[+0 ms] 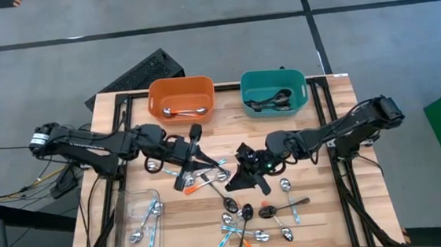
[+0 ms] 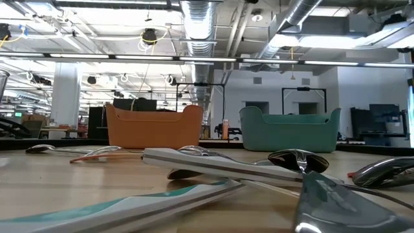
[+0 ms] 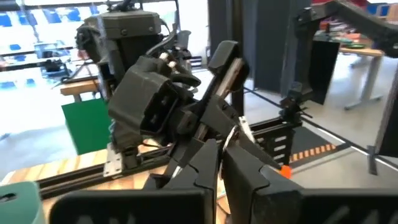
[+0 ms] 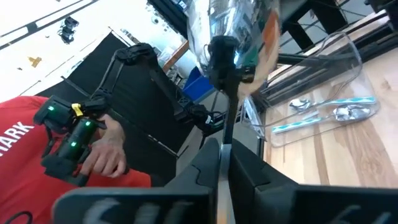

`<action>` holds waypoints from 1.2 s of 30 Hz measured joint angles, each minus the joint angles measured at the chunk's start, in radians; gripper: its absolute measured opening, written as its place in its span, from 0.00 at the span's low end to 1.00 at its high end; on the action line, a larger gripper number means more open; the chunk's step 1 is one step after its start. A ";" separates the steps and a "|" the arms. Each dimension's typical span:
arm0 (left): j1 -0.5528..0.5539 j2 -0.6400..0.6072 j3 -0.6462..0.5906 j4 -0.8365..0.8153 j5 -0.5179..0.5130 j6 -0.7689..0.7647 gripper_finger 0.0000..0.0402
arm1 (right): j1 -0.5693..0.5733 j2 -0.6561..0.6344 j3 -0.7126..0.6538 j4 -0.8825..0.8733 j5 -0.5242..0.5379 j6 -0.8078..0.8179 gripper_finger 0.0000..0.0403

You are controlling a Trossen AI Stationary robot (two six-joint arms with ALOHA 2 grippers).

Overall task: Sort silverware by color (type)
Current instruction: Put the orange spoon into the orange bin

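Note:
Both grippers meet nose to nose above the table's middle. My right gripper (image 4: 224, 155) is shut on a spoon (image 4: 226, 106) with a thin dark shank that stands up from its fingers. The spoon's far end is a shiny blur with an orange patch (image 4: 267, 37). My left gripper (image 3: 221, 163) is shut right at the right gripper's fingertips (image 3: 208, 127). Several more spoons (image 1: 248, 220) lie loose on the wooden table (image 1: 338, 209). In the high view my left gripper (image 1: 204, 155) and my right gripper (image 1: 243, 159) are raised. My left gripper comes level from the table's left. A pale metal strip (image 3: 236, 132) runs into the gap between its shut fingertips, and an orange tip (image 3: 284, 169) shows beside one finger. The fingers hide the place of contact. The spoon is clear of the table. My right gripper pinches the spoon's thin dark shank (image 4: 226, 127) between its two fingers. It comes level from the table's right, and the spoon stands up out of the fingertips, lifted clear of the table.
An orange bin (image 1: 181, 100) and a teal bin (image 1: 274, 92), each holding spoons, stand at the far edge. A clear tray (image 1: 138, 225) with blue-handled spoons lies near left. A person in a red shirt (image 4: 37, 149) holding a controller shows beyond the table's left side.

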 joint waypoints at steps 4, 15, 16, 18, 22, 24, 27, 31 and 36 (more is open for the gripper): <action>0.033 -0.027 0.000 -0.055 -0.090 -0.010 0.00 | -0.018 -0.002 0.000 -0.041 0.055 -0.005 0.18; 0.263 -0.187 0.000 -0.424 -0.581 -0.143 0.00 | -0.024 -0.138 0.000 -0.701 0.692 0.264 0.37; 0.301 -0.194 0.000 -0.470 -0.615 -0.161 0.00 | -0.024 -0.151 0.000 -0.727 0.695 0.264 0.37; 0.386 -0.197 0.000 -0.563 -0.637 -0.221 0.00 | -0.025 -0.174 0.000 -0.754 0.700 0.261 0.38; 0.564 -0.176 0.000 -0.664 -0.608 -0.337 0.00 | -0.041 -0.215 0.000 -0.766 0.706 0.232 0.37; 0.640 -0.156 0.000 -0.668 -0.588 -0.361 0.00 | -0.050 -0.230 0.000 -0.781 0.705 0.208 0.37; 0.736 -0.123 0.000 -0.657 -0.539 -0.393 0.00 | -0.069 -0.246 0.000 -0.812 0.692 0.188 0.37; 0.831 -0.073 0.000 -0.678 -0.446 -0.480 0.02 | -0.077 -0.251 0.000 -0.883 0.681 0.209 0.37; 0.863 0.008 -0.001 -0.743 -0.414 -0.526 0.13 | -0.061 -0.244 0.000 -0.998 0.670 0.270 0.37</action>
